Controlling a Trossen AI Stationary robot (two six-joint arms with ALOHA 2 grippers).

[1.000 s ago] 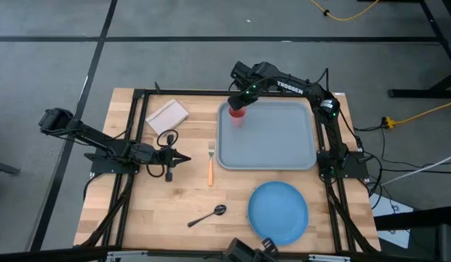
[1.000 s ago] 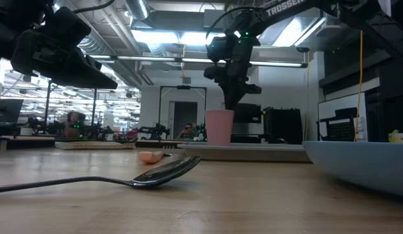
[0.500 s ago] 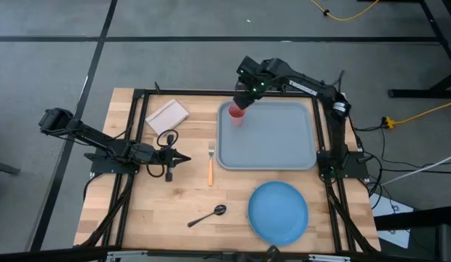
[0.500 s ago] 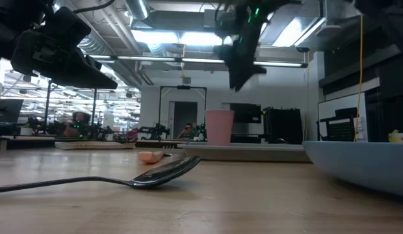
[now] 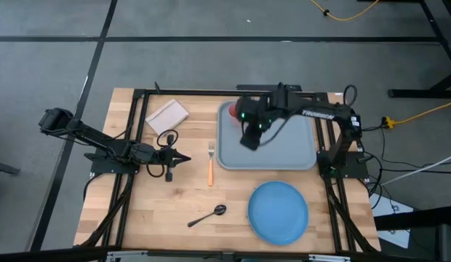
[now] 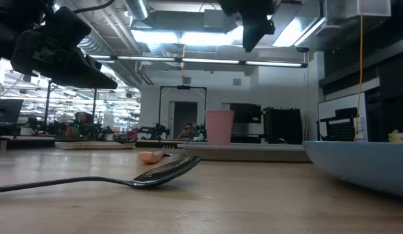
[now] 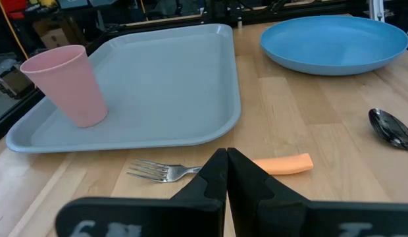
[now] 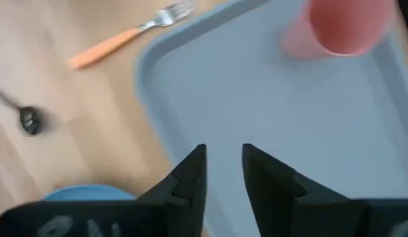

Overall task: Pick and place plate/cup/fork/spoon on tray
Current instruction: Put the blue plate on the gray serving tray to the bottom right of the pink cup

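Observation:
The pink-red cup (image 5: 230, 110) stands upright on its base in the far left corner of the grey-blue tray (image 5: 284, 149); it also shows in the left wrist view (image 7: 66, 82) and the right wrist view (image 8: 349, 26). My right gripper (image 5: 249, 140) hangs open and empty above the tray's left half, near the cup (image 8: 224, 164). The orange-handled fork (image 5: 210, 164) lies on the table left of the tray. The dark spoon (image 5: 209, 215) and the blue plate (image 5: 278, 212) lie near the front edge. My left gripper (image 5: 180, 158) is shut and empty, left of the fork.
A small pale flat rectangle (image 5: 167, 115) lies at the far left of the table. Black frame rails run along the table's far, left and right sides. Bare wood lies between the fork, the spoon and the tray.
My right gripper has risen away from the cup and moved toward the table's near edge, over the tray's left half. The cup stays upright in the tray's far left corner.

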